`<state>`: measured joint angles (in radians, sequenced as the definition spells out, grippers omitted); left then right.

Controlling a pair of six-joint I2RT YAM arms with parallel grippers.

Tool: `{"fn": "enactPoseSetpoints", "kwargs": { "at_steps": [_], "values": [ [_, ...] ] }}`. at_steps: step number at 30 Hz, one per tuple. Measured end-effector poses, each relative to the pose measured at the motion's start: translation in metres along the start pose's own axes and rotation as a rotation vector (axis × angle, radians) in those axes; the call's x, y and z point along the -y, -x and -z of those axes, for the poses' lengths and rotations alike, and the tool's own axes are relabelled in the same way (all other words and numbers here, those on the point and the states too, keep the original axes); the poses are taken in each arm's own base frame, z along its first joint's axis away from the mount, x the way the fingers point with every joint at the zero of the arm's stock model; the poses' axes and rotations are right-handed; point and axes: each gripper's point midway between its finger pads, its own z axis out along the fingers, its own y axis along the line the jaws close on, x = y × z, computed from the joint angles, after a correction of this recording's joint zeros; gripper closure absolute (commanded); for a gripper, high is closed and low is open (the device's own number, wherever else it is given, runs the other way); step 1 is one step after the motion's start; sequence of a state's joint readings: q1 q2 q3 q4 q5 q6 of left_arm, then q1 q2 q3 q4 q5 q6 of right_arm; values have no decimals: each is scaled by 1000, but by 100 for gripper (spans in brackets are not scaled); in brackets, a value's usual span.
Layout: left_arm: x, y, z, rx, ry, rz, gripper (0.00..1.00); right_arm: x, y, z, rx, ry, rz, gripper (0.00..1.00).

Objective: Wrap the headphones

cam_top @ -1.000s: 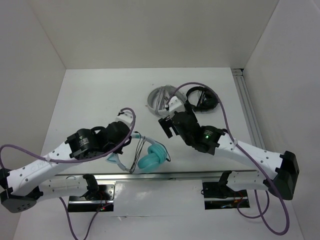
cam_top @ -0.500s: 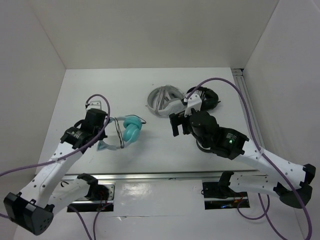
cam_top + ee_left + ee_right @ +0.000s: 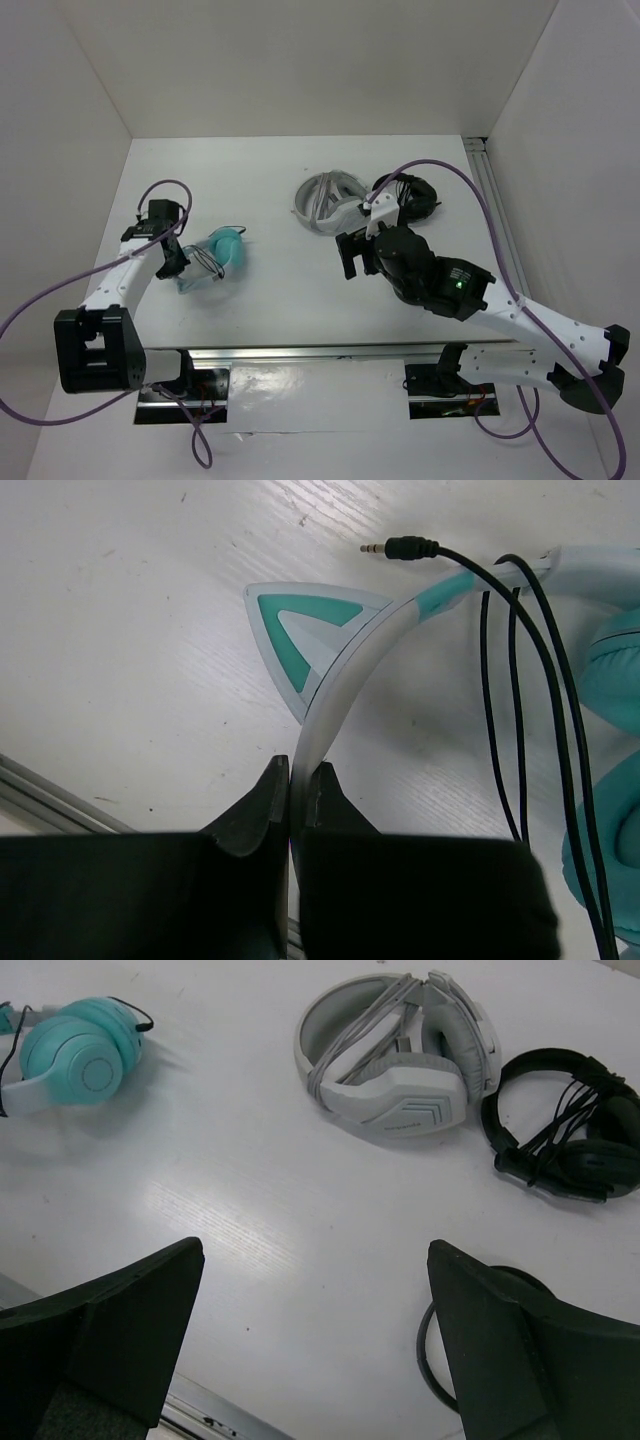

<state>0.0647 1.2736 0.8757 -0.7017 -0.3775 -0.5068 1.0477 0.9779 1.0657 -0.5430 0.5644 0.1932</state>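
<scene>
While the left gripper is pinched shut on the pale headband, the teal headphones sit at the left side of the white counter, well apart from the other two sets.

Item 1, teal headphones: over-ear, with a pale blue-white headband. One cat ear, teal with a pale rim, stands off the band just beyond the gripper's fingertips. A thin black cable runs in several strands across the band toward the teal ear cups. Its jack plug lies loose on the counter beside the band. In the right wrist view the set shows one round cup facing up, at the far left.

Item 2, grey-white headphones: at the far middle of the counter, folded, with cord wound around the band.

Item 3, black headphones: just to the right of the grey-white set, cable bunched over them.

Item 4, left gripper: at the near-left edge of the teal set, jaws closed on the headband with only the band between them.

Item 5, right gripper: jaws spread wide, holding nothing, above bare counter near the grey-white set. Its two dark fingers frame the right wrist view.
</scene>
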Motion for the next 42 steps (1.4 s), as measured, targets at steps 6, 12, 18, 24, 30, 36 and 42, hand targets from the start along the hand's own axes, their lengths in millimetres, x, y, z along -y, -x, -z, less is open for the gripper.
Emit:
{"fn": "enactPoseSetpoints", "kwargs": {
  "at_steps": [6,12,18,24,30,36,42],
  "values": [
    [9,-5,-15,-70,-28,25,42,-1,-5,-1,-8,4,5,0],
    [17,-4,-8,-53,-61,17,31,-4,-5,0,-7,15,6,0],
    [6,17,32,119,-70,97,0,-8,-4,2,-9,38,-7,0],
    [3,33,109,363,-280,183,0,2,17,20,25,14,-100,0],
    [13,29,192,509,-599,164,0,28,66,72,143,21,-272,0],
    [-3,12,276,650,-811,124,0,57,78,125,244,62,-389,0],
    [-44,-21,320,817,-895,183,0,84,69,166,294,95,-465,0]
  ]
}}
